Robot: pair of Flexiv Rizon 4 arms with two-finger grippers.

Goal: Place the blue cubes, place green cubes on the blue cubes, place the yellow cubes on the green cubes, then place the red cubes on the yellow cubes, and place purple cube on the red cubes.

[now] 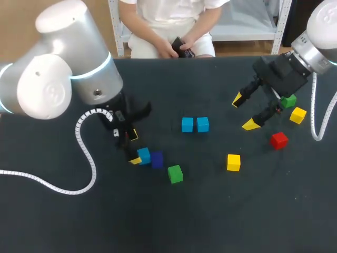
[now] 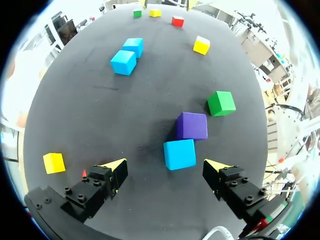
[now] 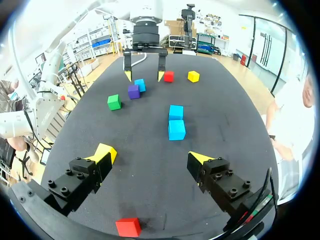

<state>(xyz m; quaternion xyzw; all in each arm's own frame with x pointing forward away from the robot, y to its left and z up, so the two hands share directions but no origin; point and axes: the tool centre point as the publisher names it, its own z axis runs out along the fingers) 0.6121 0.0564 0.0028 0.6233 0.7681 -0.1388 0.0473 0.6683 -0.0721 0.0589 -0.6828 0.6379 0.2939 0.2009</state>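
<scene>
Left pincer (image 2: 166, 167) apart, blue cube (image 2: 179, 154) just ahead between its tips, purple cube (image 2: 192, 125) against it. Right pincer (image 1: 244, 113) apart, near red cube (image 1: 279, 139).

A matte black table (image 1: 221, 221), its far edge straight across the head view.

This looks like a robot lab. Two grey robot arms (image 1: 63, 74) (image 1: 321, 31) hang over a black table (image 1: 221, 216) dotted with small coloured cubes (image 1: 234, 162)
</scene>
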